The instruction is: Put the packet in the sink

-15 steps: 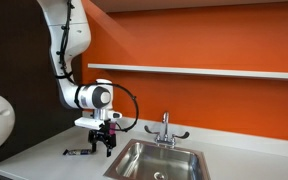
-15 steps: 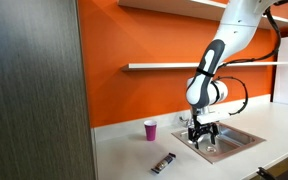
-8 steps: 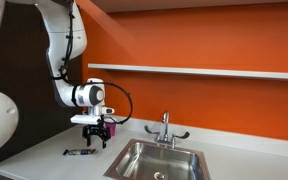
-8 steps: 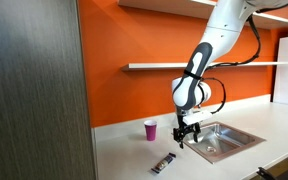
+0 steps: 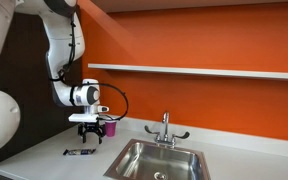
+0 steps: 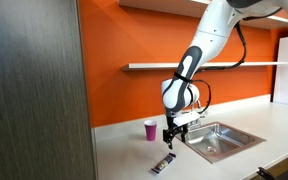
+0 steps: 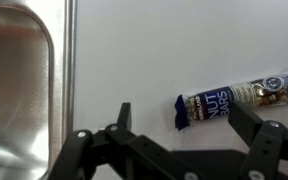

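The packet (image 7: 236,101) is a flat dark blue oblong wrapper with light lettering, lying on the white counter; it also shows in both exterior views (image 5: 81,153) (image 6: 165,162). My gripper (image 7: 184,118) is open and empty, hanging a little above the counter, with the packet's left end between its fingers in the wrist view. In both exterior views the gripper (image 5: 90,139) (image 6: 170,141) hangs just above the packet. The steel sink (image 5: 156,162) (image 6: 220,140) (image 7: 14,90) lies to one side, with a chrome tap (image 5: 165,128).
A small pink cup (image 6: 150,130) (image 5: 110,129) stands on the counter by the orange wall. A white shelf (image 5: 194,71) runs along the wall above the sink. A tall dark wood-grain cabinet (image 6: 34,90) bounds the counter's end.
My arm has moved away from the sink along the counter and now hangs over the packet. The gripper stays open and the packet has not moved.
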You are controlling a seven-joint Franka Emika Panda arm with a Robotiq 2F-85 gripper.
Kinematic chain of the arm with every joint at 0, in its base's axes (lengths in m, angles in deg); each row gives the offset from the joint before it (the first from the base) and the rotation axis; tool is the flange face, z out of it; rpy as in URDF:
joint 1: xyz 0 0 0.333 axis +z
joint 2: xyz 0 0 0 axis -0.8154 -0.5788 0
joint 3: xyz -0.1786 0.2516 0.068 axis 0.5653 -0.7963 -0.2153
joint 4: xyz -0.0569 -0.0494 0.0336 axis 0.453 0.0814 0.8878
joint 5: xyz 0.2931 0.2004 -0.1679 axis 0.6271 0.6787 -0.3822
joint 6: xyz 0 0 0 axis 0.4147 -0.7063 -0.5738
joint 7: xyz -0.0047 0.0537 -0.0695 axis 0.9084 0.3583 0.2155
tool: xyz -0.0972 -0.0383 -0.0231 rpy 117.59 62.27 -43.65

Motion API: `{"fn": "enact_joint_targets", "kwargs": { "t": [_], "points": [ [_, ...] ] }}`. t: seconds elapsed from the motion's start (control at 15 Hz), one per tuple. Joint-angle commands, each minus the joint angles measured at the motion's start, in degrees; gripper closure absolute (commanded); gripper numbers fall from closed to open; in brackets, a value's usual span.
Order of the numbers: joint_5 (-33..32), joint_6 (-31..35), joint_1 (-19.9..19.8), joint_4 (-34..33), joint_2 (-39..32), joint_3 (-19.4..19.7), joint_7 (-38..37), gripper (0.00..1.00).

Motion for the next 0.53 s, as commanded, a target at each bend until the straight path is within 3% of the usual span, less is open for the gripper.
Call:
{"fn": "enact_joint_targets", "kwargs": {
  "t": [0.0, 0.47],
  "points": [
    [-0.06, -2.75, 0.15, -3.61, -1.98, -1.76, 3.34, 0.00],
    [0.25, -6.07, 1.32, -7.93, -5.42, -4.35, 6.31, 0.00]
  ]
}}
